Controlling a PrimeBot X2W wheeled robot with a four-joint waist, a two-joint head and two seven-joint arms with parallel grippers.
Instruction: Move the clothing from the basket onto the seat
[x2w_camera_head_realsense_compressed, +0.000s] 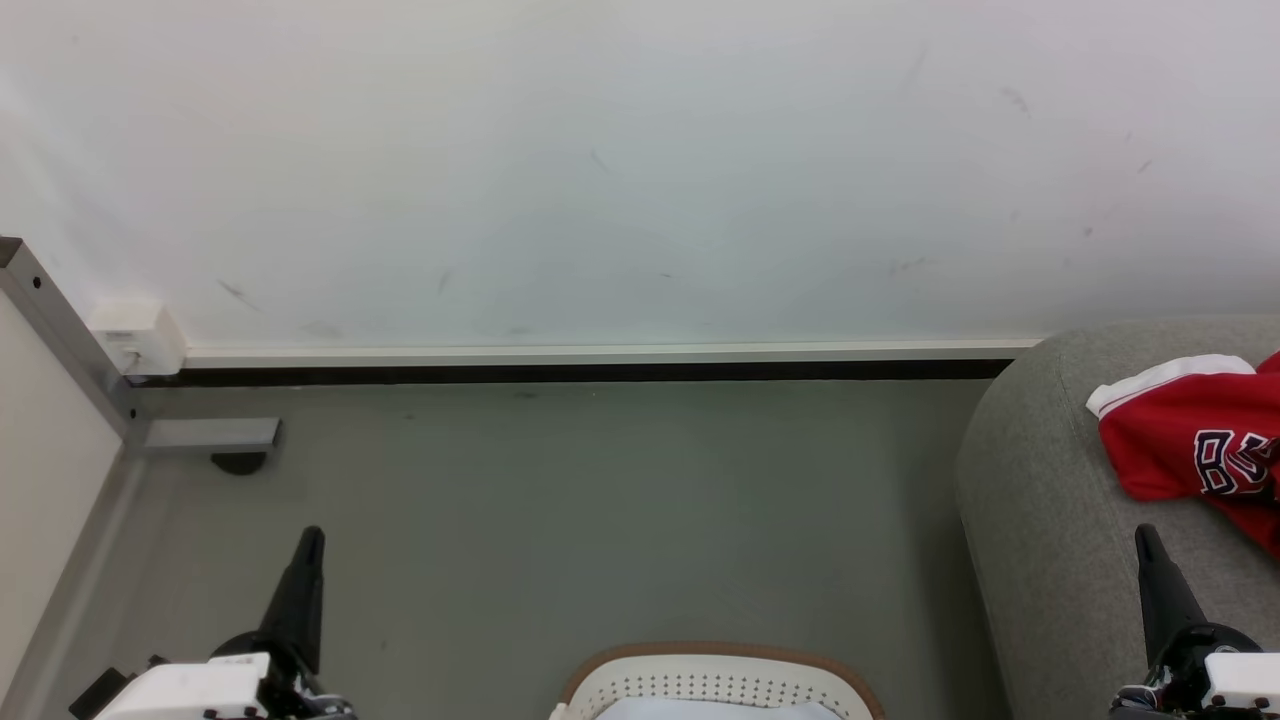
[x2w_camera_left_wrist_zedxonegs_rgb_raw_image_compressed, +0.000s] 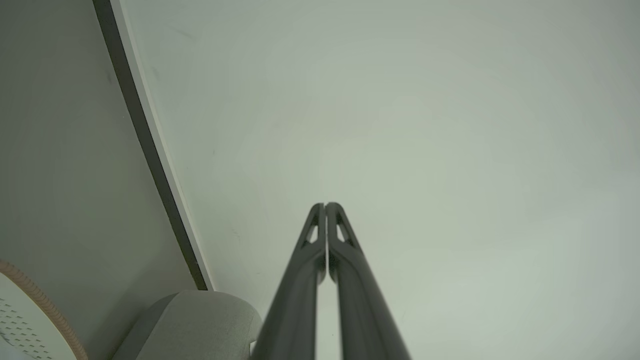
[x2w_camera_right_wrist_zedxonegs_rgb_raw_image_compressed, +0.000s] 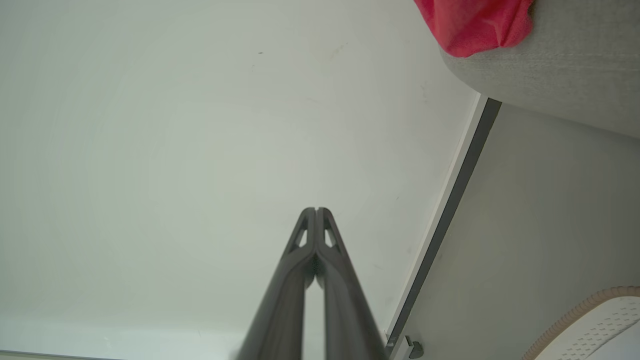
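Red shiny jersey clothing (x2w_camera_head_realsense_compressed: 1190, 440) lies crumpled on grey fabric-upholstered seat (x2w_camera_head_realsense_compressed: 1040, 520), lettering up, white-trimmed edge toward wall; long axis unclear, cut off at view's edge. White perforated brown-rimmed plastic basket (x2w_camera_head_realsense_compressed: 700, 685) on floor, apart from seat. Left gripper (x2w_camera_left_wrist_zedxonegs_rgb_raw_image_compressed: 326, 206), right gripper (x2w_camera_right_wrist_zedxonegs_rgb_raw_image_compressed: 316, 210): jaws together, empty.

Soft, even indoor light fills the scene, the white wall (x2w_camera_head_realsense_compressed: 640, 170) evenly bright, the floor (x2w_camera_head_realsense_compressed: 600, 520) faintly shaded beside the seat (x2w_camera_head_realsense_compressed: 1030, 480). Head view sharp; wrist views hazier, the left pincer (x2w_camera_left_wrist_zedxonegs_rgb_raw_image_compressed: 325, 206) and right pincer (x2w_camera_right_wrist_zedxonegs_rgb_raw_image_compressed: 316, 210) blurring toward the bottom edge
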